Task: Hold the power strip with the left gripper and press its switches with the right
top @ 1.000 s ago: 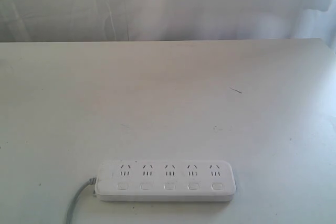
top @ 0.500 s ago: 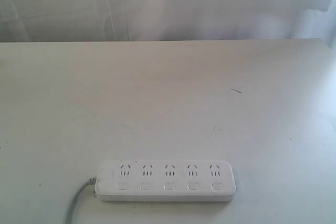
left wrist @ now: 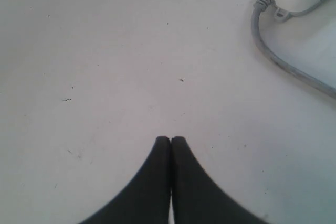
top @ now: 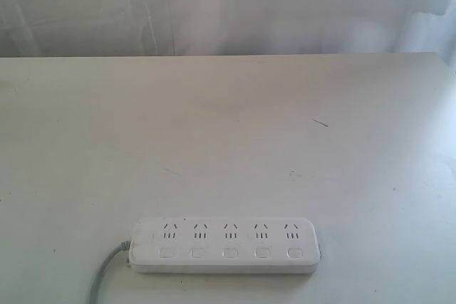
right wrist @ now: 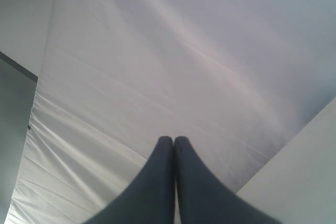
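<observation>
No lettering, label or number is legible on the power strip [top: 225, 245].

Bright, washed-out diffuse light, soft grainy exterior view, faint shadow under the power strip [top: 225, 245], low contrast

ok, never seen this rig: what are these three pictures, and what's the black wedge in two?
A two-armed robot. The wide picture is from a camera off the arms: a white table with a power strip, its five switches and grey cord; neither arm shows there. The other two are from cameras on the wrists; the black wedge is a pair of shut fingers. The left pincer hangs over bare table near the strip's cord end; the right pincer faces white cloth. Neither holds anything.
</observation>
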You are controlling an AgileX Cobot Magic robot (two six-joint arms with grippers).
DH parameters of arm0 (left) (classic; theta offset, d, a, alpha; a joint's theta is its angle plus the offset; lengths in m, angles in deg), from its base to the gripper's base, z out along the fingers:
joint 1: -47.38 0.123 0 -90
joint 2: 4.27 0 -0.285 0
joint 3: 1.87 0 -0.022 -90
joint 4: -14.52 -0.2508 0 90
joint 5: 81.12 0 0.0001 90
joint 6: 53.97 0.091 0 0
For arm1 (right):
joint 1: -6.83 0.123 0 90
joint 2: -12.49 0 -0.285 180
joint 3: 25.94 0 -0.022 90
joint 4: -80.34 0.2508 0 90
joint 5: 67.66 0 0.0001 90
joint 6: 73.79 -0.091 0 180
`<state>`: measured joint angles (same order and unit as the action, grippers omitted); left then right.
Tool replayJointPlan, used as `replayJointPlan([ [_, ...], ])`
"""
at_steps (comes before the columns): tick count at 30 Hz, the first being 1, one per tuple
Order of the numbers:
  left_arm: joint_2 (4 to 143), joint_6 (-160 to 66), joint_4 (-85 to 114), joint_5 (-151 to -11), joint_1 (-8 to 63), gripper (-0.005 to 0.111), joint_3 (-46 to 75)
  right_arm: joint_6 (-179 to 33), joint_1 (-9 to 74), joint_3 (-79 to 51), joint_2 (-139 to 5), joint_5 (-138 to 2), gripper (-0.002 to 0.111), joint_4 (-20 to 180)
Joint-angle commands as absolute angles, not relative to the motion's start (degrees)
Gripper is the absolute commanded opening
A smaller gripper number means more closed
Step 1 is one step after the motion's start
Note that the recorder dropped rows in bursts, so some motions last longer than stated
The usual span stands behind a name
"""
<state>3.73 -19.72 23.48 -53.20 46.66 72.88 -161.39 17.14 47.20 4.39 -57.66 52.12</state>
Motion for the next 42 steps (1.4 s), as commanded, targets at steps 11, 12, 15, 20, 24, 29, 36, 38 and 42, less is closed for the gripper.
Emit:
replayJointPlan([
  [11,3.55,-19.61,23.02,-49.69,46.87,0.0,73.28,-155.79,16.51,49.08,4.71,-61.19,0.0,50.91],
  [12,3.55,-19.61,23.02,-49.69,46.87,0.0,73.28,-150.53,16.51,49.08,4.71,-63.69,0.0,51.12],
  [15,3.55,-19.61,23.02,-49.69,46.87,0.0,73.28,-130.35,16.51,49.47,4.71,-68.88,0.0,52.63],
  [20,3.55,-19.51,23.02,-49.67,46.87,0.0,73.28,-86.71,16.51,51.28,4.71,-71.16,0.0,68.51],
  [24,3.55,-19.51,23.02,-49.67,46.87,0.0,73.28,-63.28,16.51,51.28,4.71,-77.09,0.0,79.75],
  [29,3.55,-19.51,23.02,-49.67,46.87,0.0,73.28,-67.28,16.51,51.28,4.71,-87.54,0.0,78.88],
  [36,3.55,-19.51,23.02,-49.67,46.87,0.0,73.28,-81.34,16.51,51.28,4.71,-88.39,0.0,78.65],
  [38,3.55,-19.51,23.02,-49.67,46.87,0.0,73.28,-83.12,16.51,51.28,4.71,-88.39,0.0,78.65],
  [42,3.55,-19.51,23.02,-49.67,46.87,0.0,73.28,-83.13,16.51,51.28,4.71,-88.28,0.0,78.65],
])
